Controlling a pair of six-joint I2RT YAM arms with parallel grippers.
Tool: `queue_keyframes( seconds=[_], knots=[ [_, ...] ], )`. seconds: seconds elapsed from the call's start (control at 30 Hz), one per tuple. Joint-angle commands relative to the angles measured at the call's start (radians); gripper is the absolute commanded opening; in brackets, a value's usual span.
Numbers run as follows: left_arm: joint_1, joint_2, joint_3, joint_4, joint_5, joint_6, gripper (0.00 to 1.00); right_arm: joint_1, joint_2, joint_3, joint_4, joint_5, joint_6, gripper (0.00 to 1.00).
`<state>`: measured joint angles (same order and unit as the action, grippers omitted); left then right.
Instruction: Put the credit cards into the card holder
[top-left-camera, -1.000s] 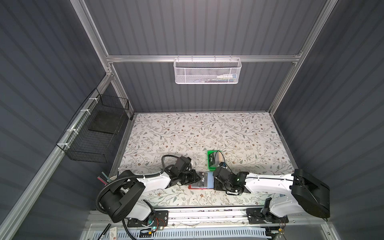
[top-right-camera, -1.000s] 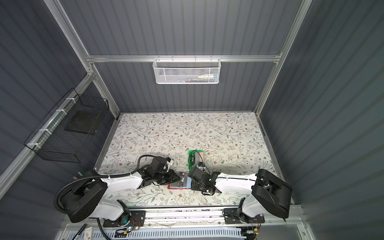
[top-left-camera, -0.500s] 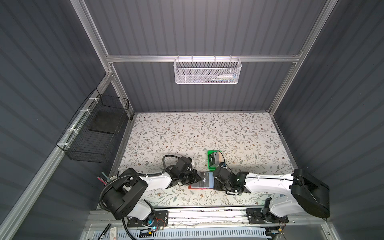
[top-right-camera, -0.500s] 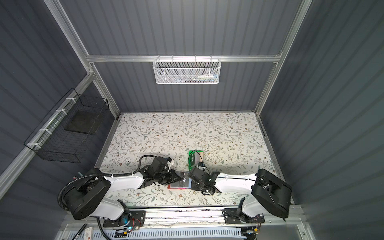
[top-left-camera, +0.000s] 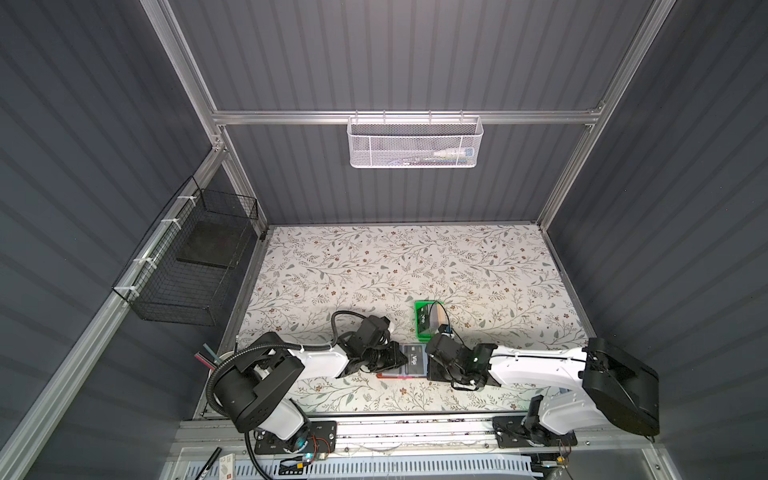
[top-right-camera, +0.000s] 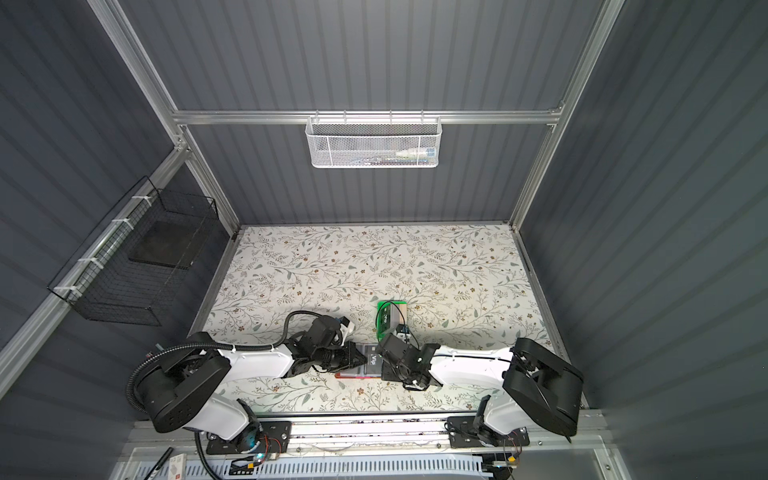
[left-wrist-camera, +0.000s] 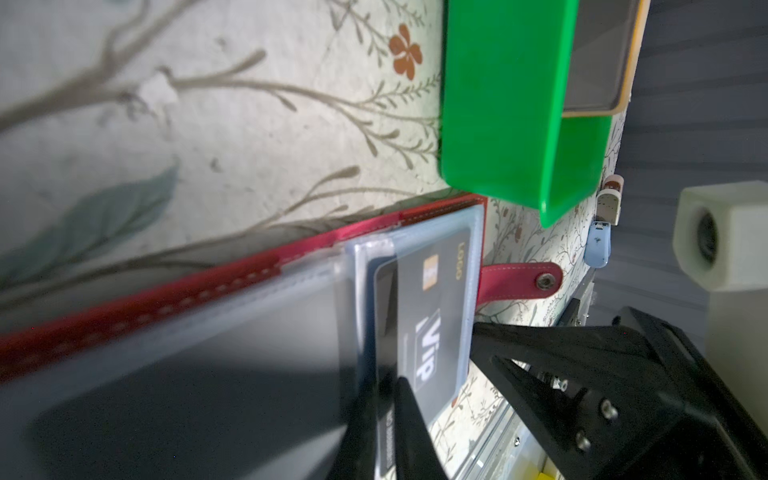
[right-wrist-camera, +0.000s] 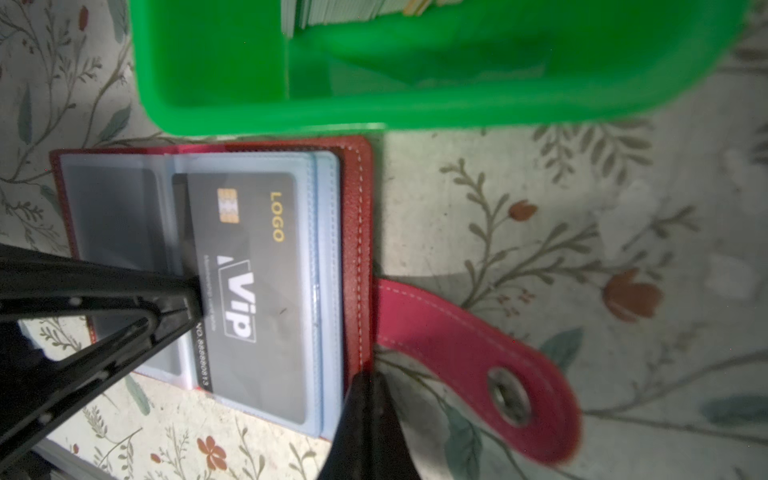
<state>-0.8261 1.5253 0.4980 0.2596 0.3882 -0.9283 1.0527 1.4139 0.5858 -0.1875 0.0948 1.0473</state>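
Note:
The red card holder (right-wrist-camera: 357, 249) lies open on the floral table near the front edge, shown in both top views (top-left-camera: 392, 375) (top-right-camera: 351, 375). Its snap tab (left-wrist-camera: 519, 282) sticks out flat. A black Vip credit card (right-wrist-camera: 249, 270) (left-wrist-camera: 428, 332) sits partly inside a clear sleeve. My left gripper (left-wrist-camera: 386, 419) (right-wrist-camera: 195, 299) is slightly open at that card's outer edge. My right gripper (right-wrist-camera: 365, 380) is shut, its tip resting on the holder's red cover edge beside the tab. More credit cards (right-wrist-camera: 353, 12) stand in the green tray (right-wrist-camera: 374, 108).
The green tray (top-left-camera: 426, 320) (top-right-camera: 388, 318) (left-wrist-camera: 498, 104) stands just behind the holder, almost touching it. A white mesh basket (top-left-camera: 415, 143) hangs on the back wall and a black wire basket (top-left-camera: 195, 257) on the left wall. A metal rail (top-left-camera: 415, 428) runs along the front.
The left jaws have narrowed a little on the card. The right arm has stayed where it was; the left has moved a little to the right.

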Motion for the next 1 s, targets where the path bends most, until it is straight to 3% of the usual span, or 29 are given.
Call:
queue_keyframes(
  seconds=[0.0, 0.2, 0.73, 0.97],
  knots=[
    [-0.007, 0.016, 0.014, -0.03, -0.015, -0.004, 0.13, 0.005, 0.039, -0.012, -0.029, 0.006, 0.002, 0.04],
    [-0.008, -0.001, -0.007, 0.005, -0.009, -0.01, 0.15, 0.004, 0.042, -0.012, -0.029, 0.005, 0.002, 0.04],
    [0.063, -0.339, -0.08, -0.399, -0.152, 0.045, 0.29, 0.009, 0.049, 0.003, -0.024, -0.001, -0.012, 0.04],
    [0.091, -0.358, -0.072, -0.499, -0.181, 0.082, 0.39, 0.012, 0.054, 0.006, -0.013, 0.0, -0.018, 0.04]
  ],
)
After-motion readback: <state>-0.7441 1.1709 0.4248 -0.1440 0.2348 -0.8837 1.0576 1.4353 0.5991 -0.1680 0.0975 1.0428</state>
